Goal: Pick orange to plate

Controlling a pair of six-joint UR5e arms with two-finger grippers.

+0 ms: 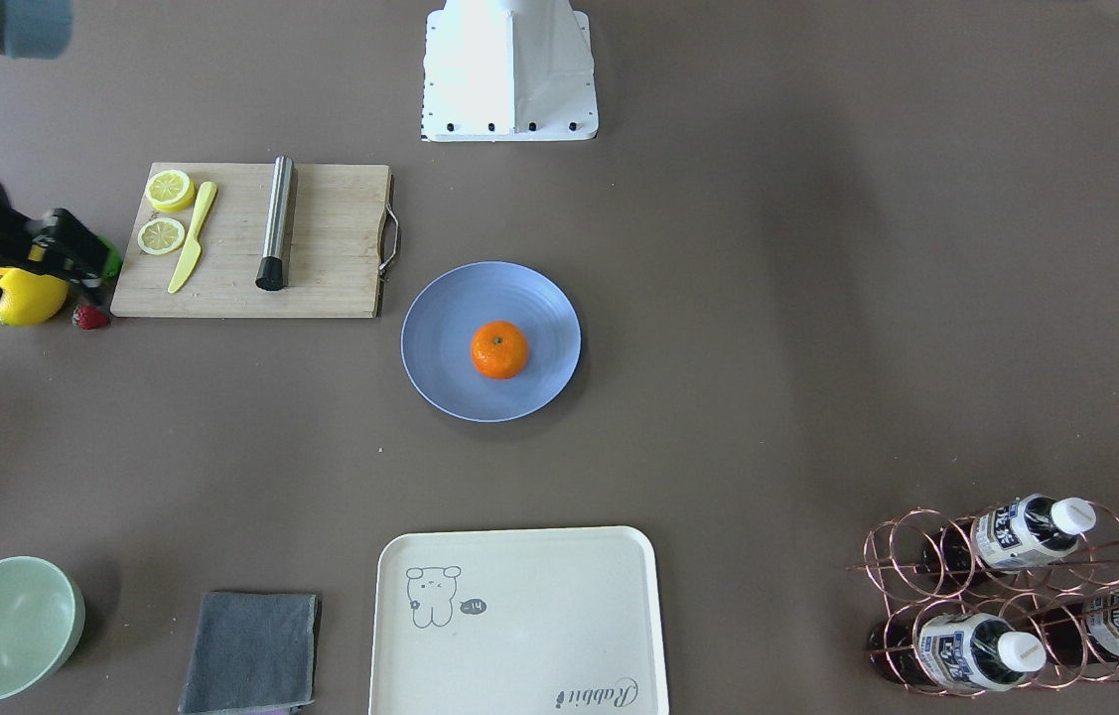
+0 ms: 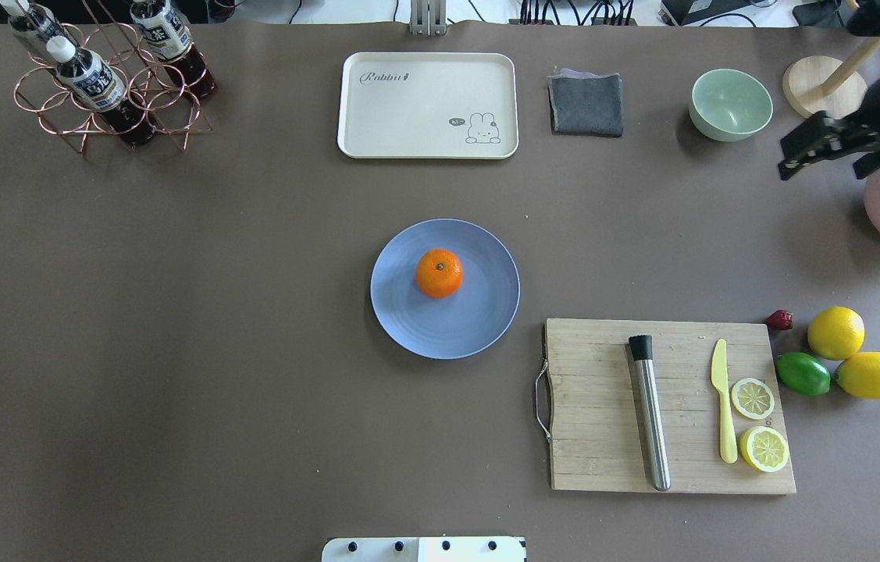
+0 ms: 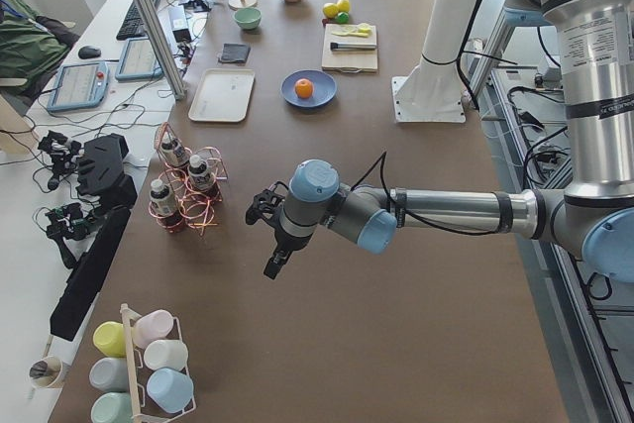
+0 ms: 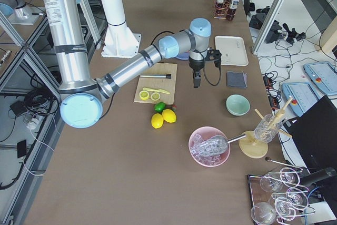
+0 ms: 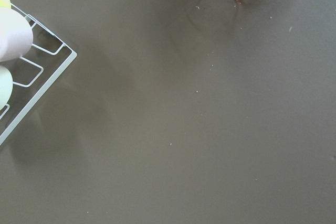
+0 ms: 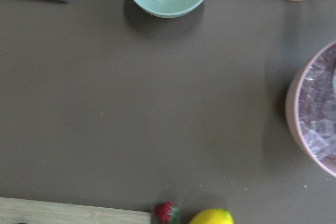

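Note:
The orange rests on the blue-lavender plate, a little off its middle, with its green stem dot up. Nothing touches it. My right gripper hangs far from the plate, above the table between the mint bowl and the lemons; its fingers look open and hold nothing. My left gripper shows only in the exterior left view, above bare table near the bottle rack, and it is open.
A cutting board holds a steel muddler, a yellow knife and two lemon slices. Two lemons, a lime and a strawberry lie beside it. Cream tray, grey cloth, mint bowl, pink ice bowl, bottle rack.

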